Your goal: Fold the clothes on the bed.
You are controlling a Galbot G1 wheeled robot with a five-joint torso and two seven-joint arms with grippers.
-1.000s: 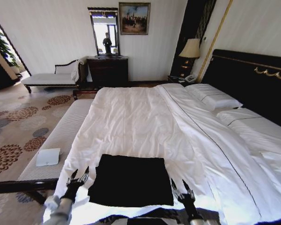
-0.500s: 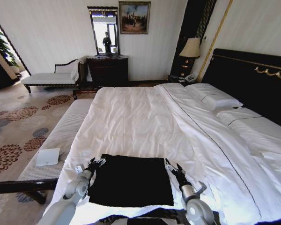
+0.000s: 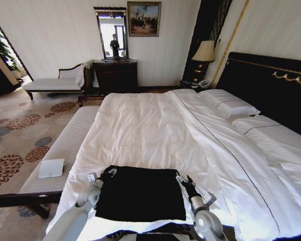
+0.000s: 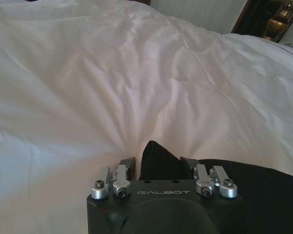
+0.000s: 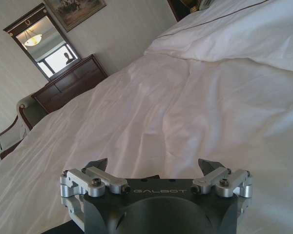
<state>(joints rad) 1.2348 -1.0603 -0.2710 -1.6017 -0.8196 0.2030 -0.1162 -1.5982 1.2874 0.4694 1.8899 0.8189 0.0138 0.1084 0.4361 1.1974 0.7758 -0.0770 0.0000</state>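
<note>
The clothes (image 3: pixel 139 193) lie flat as a dark, nearly square piece on the white duvet (image 3: pixel 145 130), near the foot of the bed (image 3: pixel 271 145). Its two far corners are the points that matter: the left hand (image 3: pixel 109 172) is at the far left corner, the right hand (image 3: pixel 183 182) at the far right one — each arm is nearest to its own side. In the left wrist view, the left hand (image 4: pixel 157 163) is partly open and closing, with the raised black corner between its fingers. The right hand (image 5: pixel 156 168) is open, with only a thin edge of dark fabric just in front of it.
</note>
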